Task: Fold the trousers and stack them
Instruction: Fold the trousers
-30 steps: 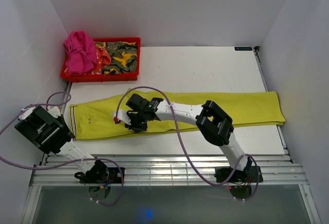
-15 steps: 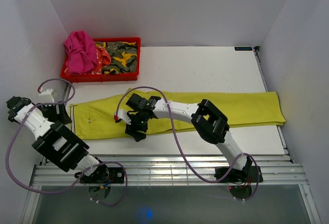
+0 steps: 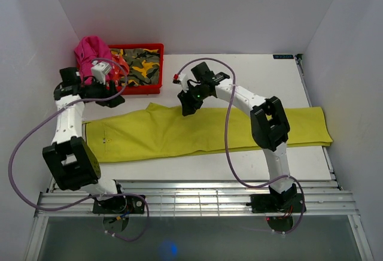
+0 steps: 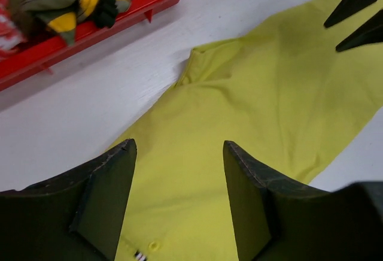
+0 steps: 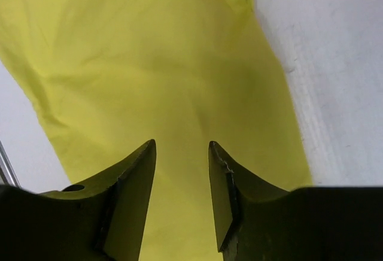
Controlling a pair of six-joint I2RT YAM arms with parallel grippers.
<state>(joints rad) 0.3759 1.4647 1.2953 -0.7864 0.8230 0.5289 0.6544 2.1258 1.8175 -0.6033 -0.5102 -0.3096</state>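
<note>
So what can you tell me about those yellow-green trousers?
The trousers are plain lime yellow-green cloth, lying flat and lengthwise across the white table, with the waistband at the left and the hems near its right edge. The legs look laid one on the other, and the crotch corner pokes out toward the red tray. A small button shows near the waistband. The cloth is only lightly creased. Nothing but the table appears to touch them.

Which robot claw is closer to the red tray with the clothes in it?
Left. The left gripper hovers just in front of the red tray's near rim, over the trousers. The right gripper is farther off, past the tray's right corner.
</note>
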